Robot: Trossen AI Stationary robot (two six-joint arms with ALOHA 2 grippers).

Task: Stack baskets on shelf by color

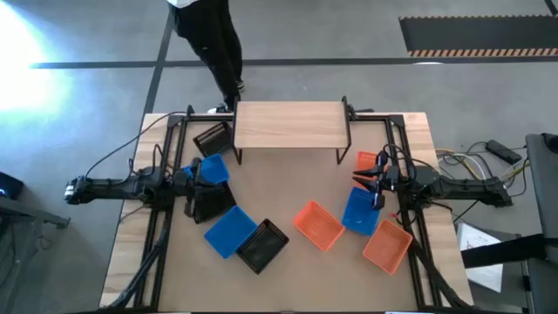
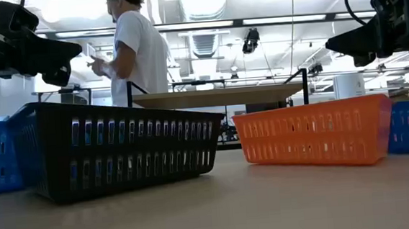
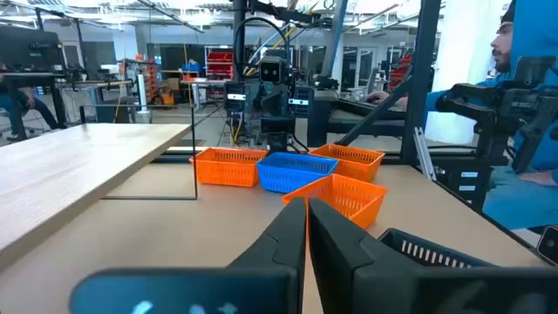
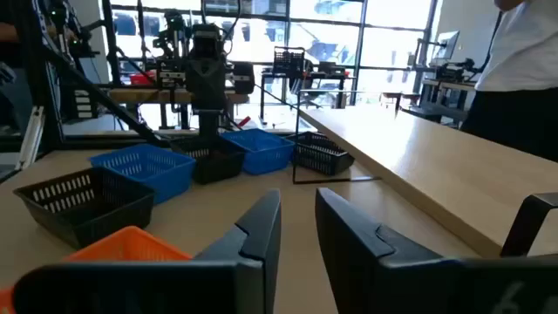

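Nothing is stacked yet: the shelf point(image 1: 288, 124) is sitting bare at upper centre, baskets scattered below. Left hand point(image 3: 307, 228) is hovering pinched together, right hand point(image 4: 296, 228) narrowly parted; next comes picking a blue basket point(image 1: 360, 212).

Grey concrete floor point(image 1: 349, 35) around the table, crossed by a dark line point(image 1: 366, 61); black mat with yellow-and-black striped edge point(image 1: 478, 35) at the far right. Strong glare point(image 1: 35, 35) on the floor at the far left. Overhead, white ceiling with ducts and long strip lights point(image 2: 205, 24). Person in white T-shirt and dark trousers point(image 2: 136, 51) just behind the table. Beyond, tall glazed partitions with blue frames point(image 3: 427, 78), workbenches, an orange rack point(image 3: 222, 63). Loose grey cables point(image 1: 462, 159) and papers point(image 1: 479, 249) on the right.
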